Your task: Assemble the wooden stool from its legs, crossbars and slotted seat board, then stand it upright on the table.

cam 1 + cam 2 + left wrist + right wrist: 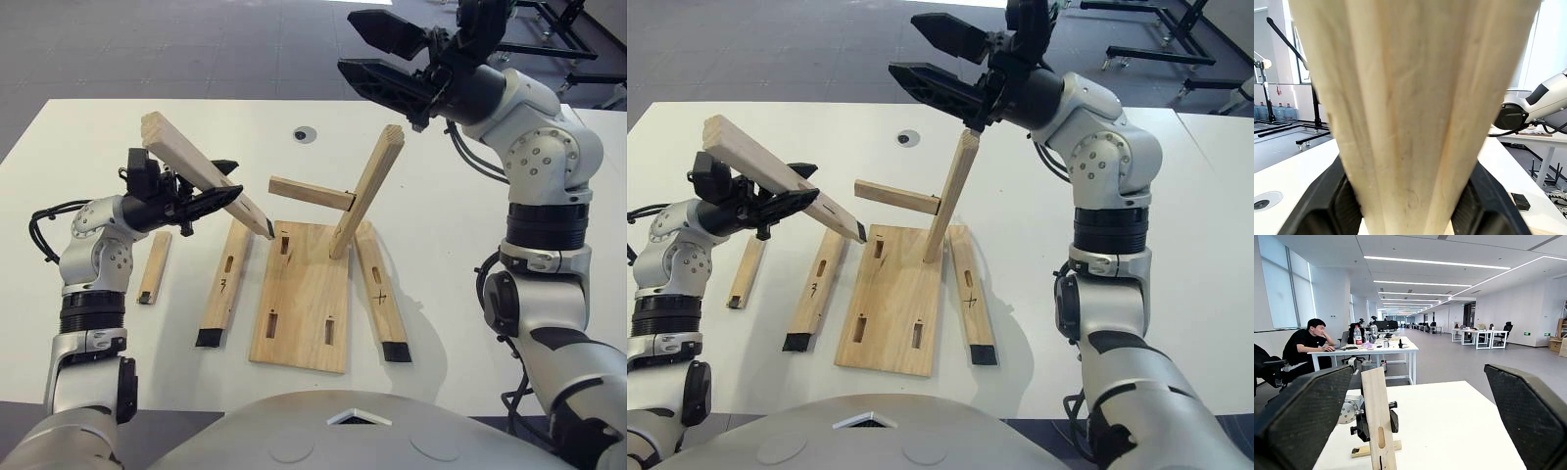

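Note:
The slotted seat board lies flat on the white table. One leg stands tilted in a far slot, and a crossbar sticks out of it toward the left. My right gripper hangs open just above and behind this leg's top, not touching it. My left gripper is shut on a second leg, held slanted above the table to the left of the board, dark tip near the board's far left corner. The leg sits between both fingers.
Two more legs lie flat, one left of the board and one right of it. A short crossbar rests farther left. A round grommet sits in the far table centre.

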Motion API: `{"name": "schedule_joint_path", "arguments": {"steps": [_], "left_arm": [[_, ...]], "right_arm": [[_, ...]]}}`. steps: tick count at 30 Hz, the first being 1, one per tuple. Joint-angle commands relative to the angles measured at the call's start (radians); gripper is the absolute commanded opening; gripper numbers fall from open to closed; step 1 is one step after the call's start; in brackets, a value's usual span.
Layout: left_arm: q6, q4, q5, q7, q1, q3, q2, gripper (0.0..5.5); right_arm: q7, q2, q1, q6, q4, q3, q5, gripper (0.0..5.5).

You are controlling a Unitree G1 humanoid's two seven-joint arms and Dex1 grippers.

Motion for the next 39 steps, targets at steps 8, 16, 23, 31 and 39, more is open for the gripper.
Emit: {"name": "schedule_joint_path", "arguments": {"steps": [8,16,23,31,39], "left_arm": [[-0.046,0.049,0.064,-0.043,-0.025,-0.035,-0.035,2.03],[-0.072,0.057,0.108,-0.046,0.0,-0.062,-0.043,2.03],[-0.124,0.052,0.108,-0.02,-0.006,-0.052,-0.076,2.03],[-0.113,0.04,0.121,-0.046,0.008,-0.079,-0.063,2.03],[-0.086,0.025,0.13,-0.064,0.022,-0.119,-0.047,2.03]], "right_arm": [[0.028,0.0,-0.042,0.003,0.015,0.017,-0.02,4.9],[0.057,-0.01,-0.054,0.003,0.033,0.033,-0.037,4.9],[0.069,-0.012,-0.047,0.002,0.033,0.037,-0.05,4.9],[0.077,-0.011,-0.043,0.007,0.025,0.044,-0.054,4.9],[0.085,-0.016,-0.043,0.011,0.024,0.05,-0.058,4.9]]}}
